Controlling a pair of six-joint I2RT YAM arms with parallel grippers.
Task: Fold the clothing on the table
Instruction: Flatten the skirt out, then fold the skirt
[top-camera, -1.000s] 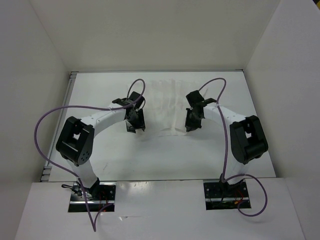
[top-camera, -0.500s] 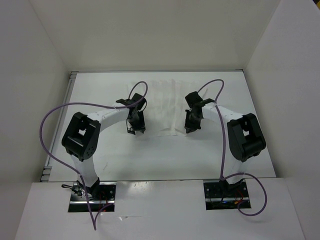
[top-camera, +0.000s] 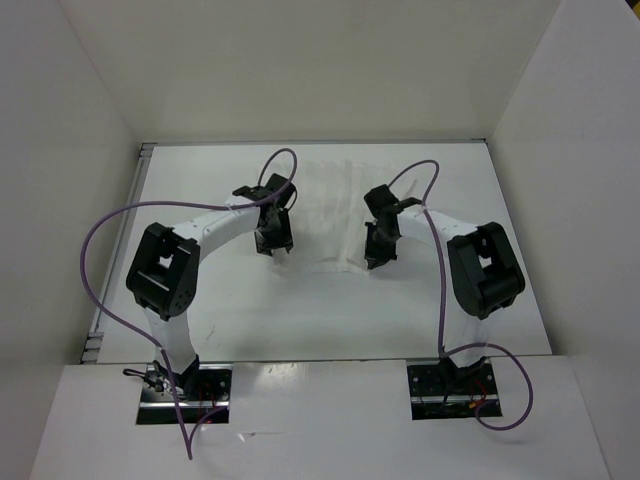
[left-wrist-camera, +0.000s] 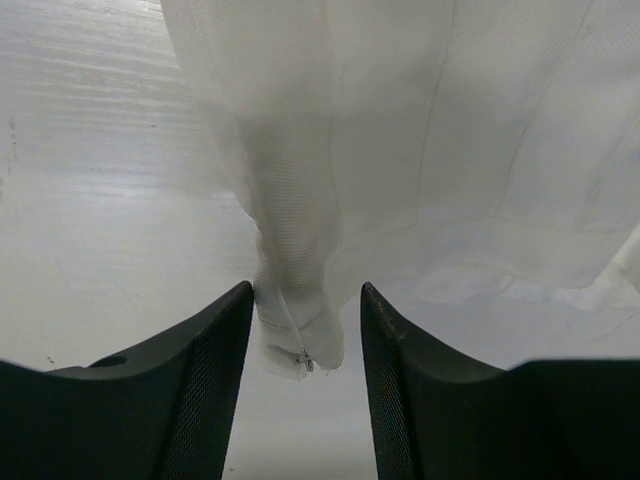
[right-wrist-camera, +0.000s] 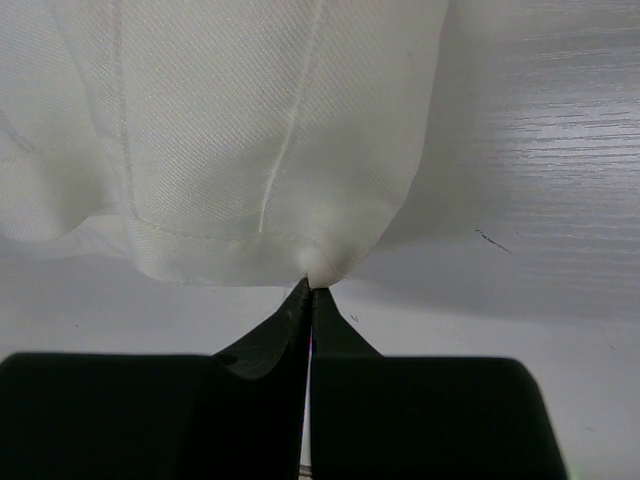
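Clothing (top-camera: 330, 210) lies upper middle of the table (top-camera: 200, 300), near hem between the arms. Right gripper (right-wrist-camera: 309, 288) is pinched tight on the hem's lower right corner; left gripper (left-wrist-camera: 305, 300) stands wide around a bunched corner. Bare tabletop shows left, right and below the cloth.

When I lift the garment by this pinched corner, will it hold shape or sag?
Probably floppy: the clothing bunches and wrinkles where the right gripper pinches its hem. Likely light, looking thin and slightly sheer. On the smooth table it may drag along.
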